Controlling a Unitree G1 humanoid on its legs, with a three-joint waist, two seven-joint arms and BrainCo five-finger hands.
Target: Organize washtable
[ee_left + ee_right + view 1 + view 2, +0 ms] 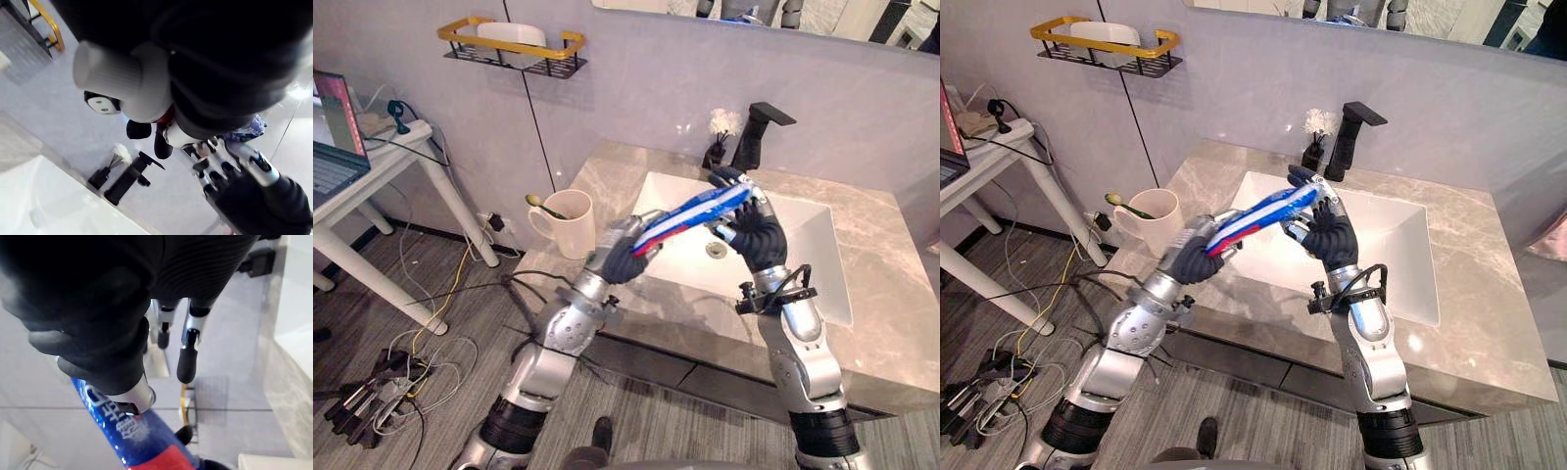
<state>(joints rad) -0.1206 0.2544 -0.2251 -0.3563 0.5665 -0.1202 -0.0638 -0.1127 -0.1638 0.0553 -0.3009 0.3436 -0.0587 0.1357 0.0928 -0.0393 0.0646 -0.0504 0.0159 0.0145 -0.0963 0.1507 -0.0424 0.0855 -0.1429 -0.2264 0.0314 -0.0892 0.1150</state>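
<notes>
A blue, white and red toothpaste tube (697,212) hangs slanted in the air above the white sink basin (811,257). My left hand (620,255) is curled round its lower end, where the white cap (104,71) sticks out of the grip. My right hand (757,237) pinches the tube's upper, flat end between thumb and fingers (188,354); the blue print of the tube (130,430) shows right under the thumb. My right hand is over the basin's back half, my left hand at the basin's left side.
A cream mug (572,222) holding a toothbrush stands on the marble counter (886,294) left of the basin. A black faucet (756,131) and a small vase of white flowers (721,135) stand behind it. On the wall hangs a yellow-railed shelf (514,45); a white table (372,171) stands far left.
</notes>
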